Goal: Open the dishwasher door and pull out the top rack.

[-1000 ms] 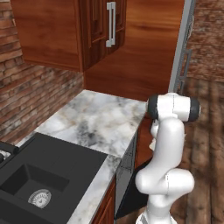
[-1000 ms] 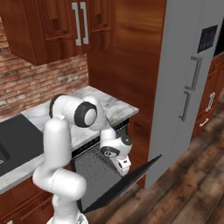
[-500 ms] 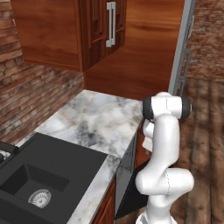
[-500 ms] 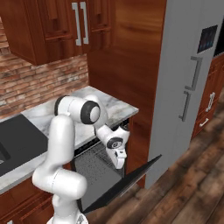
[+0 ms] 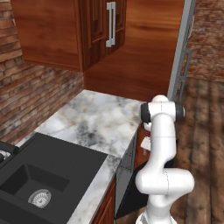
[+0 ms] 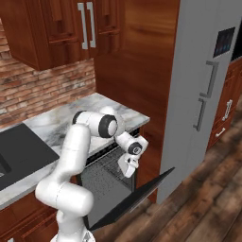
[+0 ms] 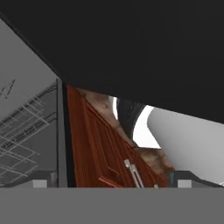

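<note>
Nearest the base, the dishwasher door (image 6: 134,198) hung well down — a flat black panel tilted outward and low, its free edge reaching toward the wooden floor (image 6: 208,208). In the left base view the same door (image 5: 131,192) showed as a dark wedge below the counter edge, half hidden by the arm.

Just above it, the gripper (image 6: 126,171) pointed downward in front of the open cavity, near the upper part of the opening. Its fingers were spread; nothing appeared to be held.

Behind the gripper lay the dishwasher interior, dim and grey. The top rack (image 7: 22,135) appeared in the hand view as thin wire grid still seated inside the tub, beside a reddish cabinet door (image 7: 100,153). So the door step looked done and the rack pull not yet made.

Farther back ran the marble counter (image 5: 96,122), with the black sink (image 5: 39,175) to the left and the grey refrigerator (image 6: 203,94) to the right.

The risks, as I judged them: the wire is thin, so fingers closing off-centre could slip past a bar and pull on nothing. The hand was also close under the counter lip — a reach angled too high might strike it. And a skewed pull could jam the rack on its runners.
</note>
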Tool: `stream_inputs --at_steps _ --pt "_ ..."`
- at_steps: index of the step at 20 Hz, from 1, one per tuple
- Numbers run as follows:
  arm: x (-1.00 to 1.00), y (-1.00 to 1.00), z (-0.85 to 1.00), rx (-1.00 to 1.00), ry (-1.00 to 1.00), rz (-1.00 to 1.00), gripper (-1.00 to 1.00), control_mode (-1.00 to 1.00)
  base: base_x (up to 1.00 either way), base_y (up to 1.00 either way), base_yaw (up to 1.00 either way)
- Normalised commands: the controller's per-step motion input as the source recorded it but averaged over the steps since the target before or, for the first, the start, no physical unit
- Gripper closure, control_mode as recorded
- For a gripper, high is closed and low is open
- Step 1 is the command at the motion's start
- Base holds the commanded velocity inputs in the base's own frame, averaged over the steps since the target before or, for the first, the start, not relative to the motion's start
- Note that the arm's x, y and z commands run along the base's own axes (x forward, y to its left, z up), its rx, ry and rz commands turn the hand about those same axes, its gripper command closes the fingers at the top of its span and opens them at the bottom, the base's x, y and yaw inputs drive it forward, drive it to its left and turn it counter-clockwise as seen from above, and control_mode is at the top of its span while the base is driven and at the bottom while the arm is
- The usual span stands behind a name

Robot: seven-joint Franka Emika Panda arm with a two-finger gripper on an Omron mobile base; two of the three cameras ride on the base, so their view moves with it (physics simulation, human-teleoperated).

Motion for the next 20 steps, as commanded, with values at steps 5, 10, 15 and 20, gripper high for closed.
stream_inputs --at_steps 5,10,15,20 --pt "0.13 0.04 -0.59 0.20 0.19 -0.18 -1.00 -1.00 0.00 0.00 0.00" --pt "0.43 0.32 -0.09 0.18 -0.02 -0.07 -1.00 -1.00 0.00 0.00 0.00" --pt "0.46 0.39 0.00 0.17 -0.19 0.00 -1.00 -1.00 0.00 0.00 0.00" --pt "0.34 0.42 -0.12 0.12 -0.16 0.00 -1.00 -1.00 0.00 0.00 0.00"
